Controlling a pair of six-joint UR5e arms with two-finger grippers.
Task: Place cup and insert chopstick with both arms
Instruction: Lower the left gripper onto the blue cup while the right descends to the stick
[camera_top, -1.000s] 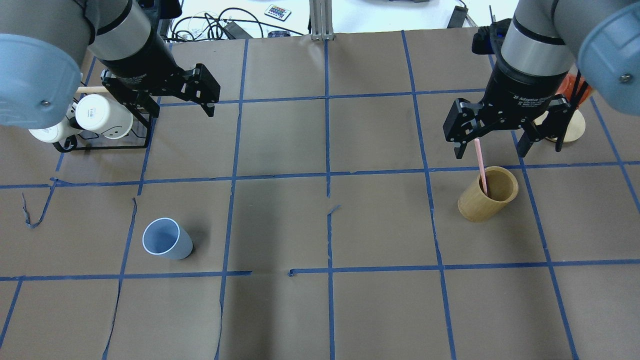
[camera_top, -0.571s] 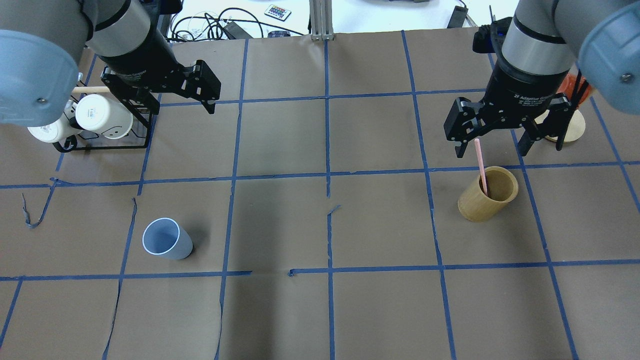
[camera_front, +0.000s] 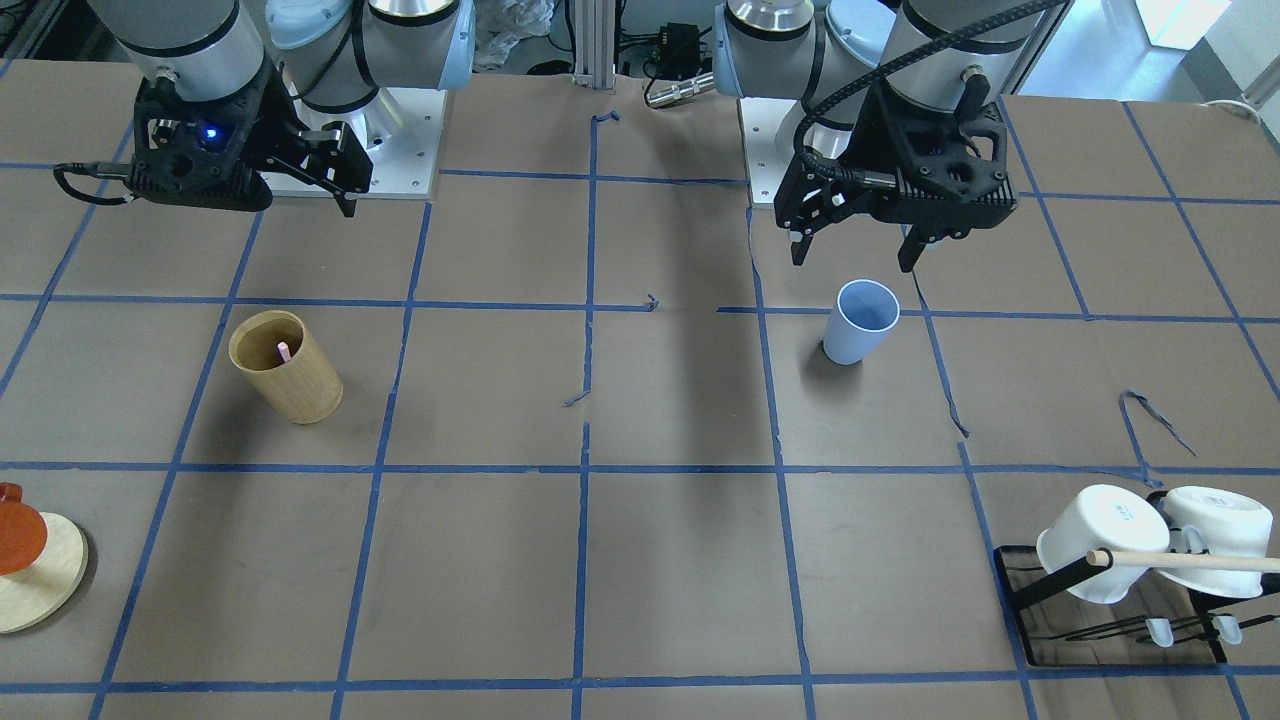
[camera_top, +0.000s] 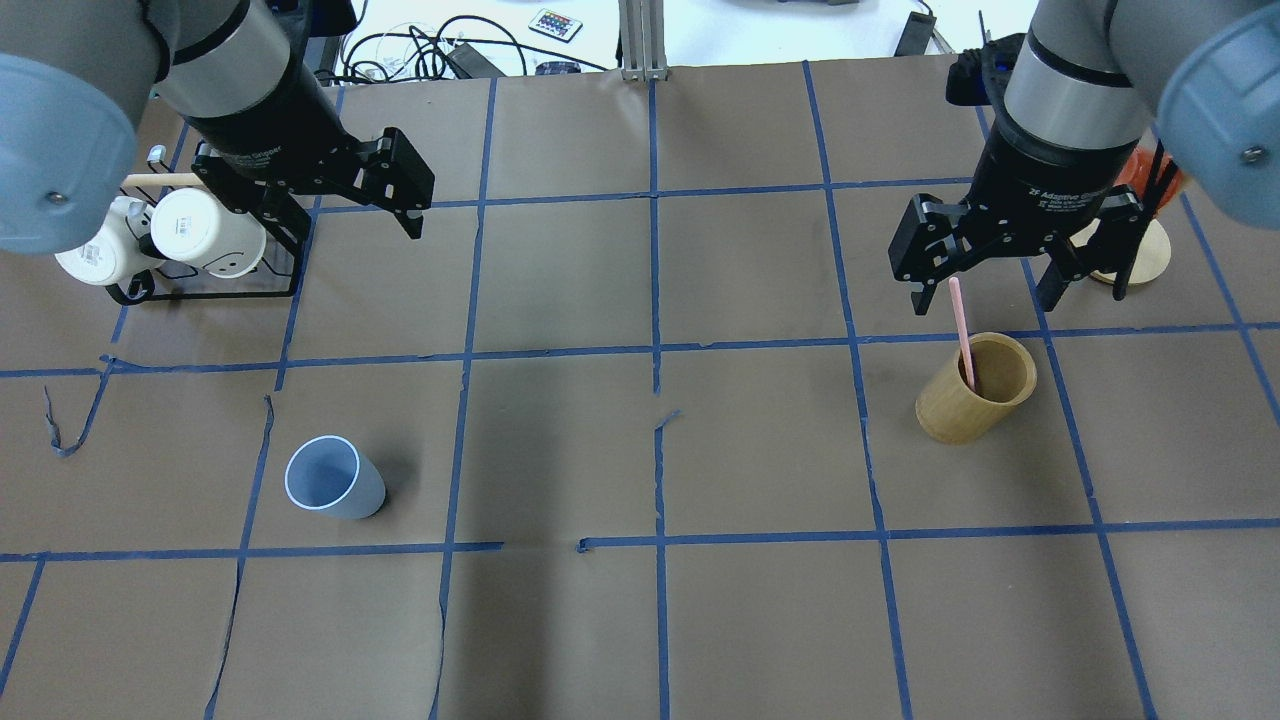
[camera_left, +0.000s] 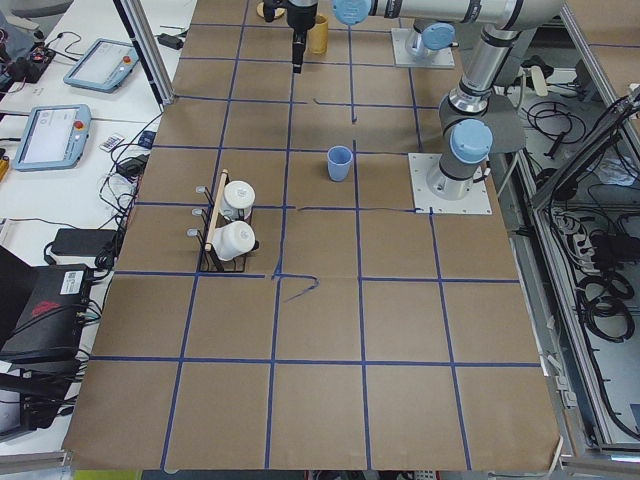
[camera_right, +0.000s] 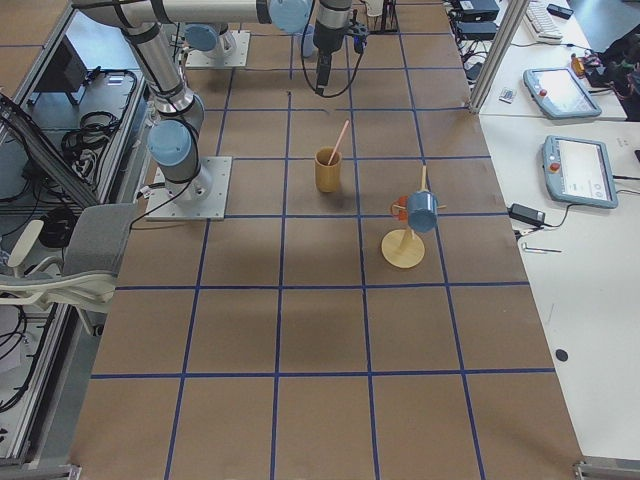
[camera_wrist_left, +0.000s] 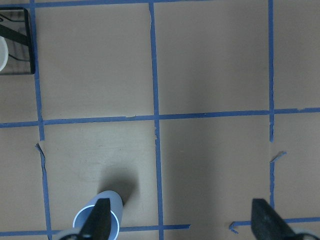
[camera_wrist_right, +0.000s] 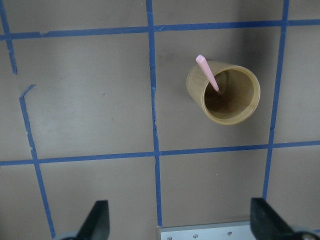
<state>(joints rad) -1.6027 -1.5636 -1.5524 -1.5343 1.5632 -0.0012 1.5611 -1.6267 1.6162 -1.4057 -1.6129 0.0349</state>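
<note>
Mug rack: a black wire rack (camera_top: 210, 292) sits at the far left of the counter (camera_top: 650, 450), holding two white mugs (camera_top: 205, 235) on their sides, with a long wooden dowel (camera_top: 165, 180) lying across it.
Left gripper: my left gripper (camera_front: 853, 255) hangs above the counter with its jaws spread wide and nothing between them.
Cup: the light blue cup (camera_top: 335, 478) stands upright, mouth up, on the left half of the counter. It touches nothing else, and in my left wrist view it shows at the bottom edge behind one fingertip (camera_wrist_left: 100, 220).
Right gripper: my right gripper (camera_top: 983, 300) also hangs in the air, jaws wide apart and empty.
Chopstick: the pale pink chopstick (camera_top: 962, 330) leans inside the bamboo holder (camera_top: 960, 410), its upper end sticking out past the rim.
Bamboo holder: it stands upright on the right half of the counter, well apart from the cup.
Wooden stand: a round wooden base (camera_top: 1145, 250) with an orange object (camera_top: 1140, 170) on it sits at the far right.
</note>
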